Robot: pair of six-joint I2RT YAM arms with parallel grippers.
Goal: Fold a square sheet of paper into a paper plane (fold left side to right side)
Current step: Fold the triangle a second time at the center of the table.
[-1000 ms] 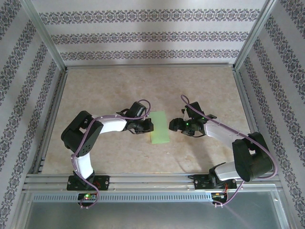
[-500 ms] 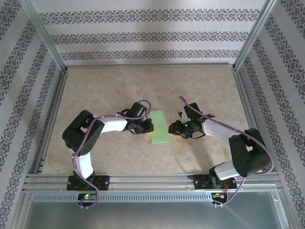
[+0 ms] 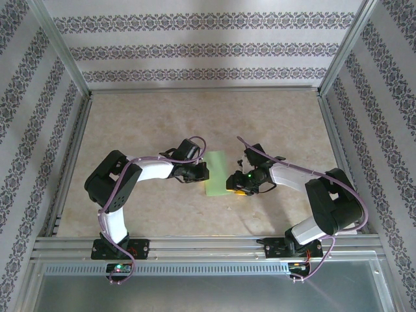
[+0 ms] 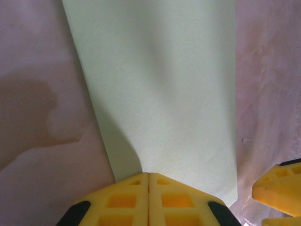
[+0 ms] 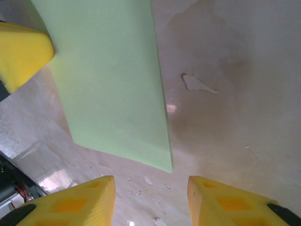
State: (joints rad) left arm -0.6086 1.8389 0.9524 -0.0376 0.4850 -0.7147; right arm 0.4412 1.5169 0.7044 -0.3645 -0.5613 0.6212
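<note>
Light-green sheet of paper point(image 3: 218, 173) lies folded on the tabletop point(image 3: 162, 117); our left hand point(image 4: 148, 186) is closed tight at its edge, our right hand point(image 5: 150, 188) parted, empty, beside its corner.

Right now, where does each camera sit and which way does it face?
Top external: high behind the robot, looking down on the table; left arm and right arm show, left pincer and right pincer flanking the green paper.
Left wrist: on the left arm, looking past its shut yellow fingers along the paper.
Right wrist: on the right arm, looking between its open fingers at the paper's corner.
Shared: both wrist views catch the paper and the other pincer.
</note>
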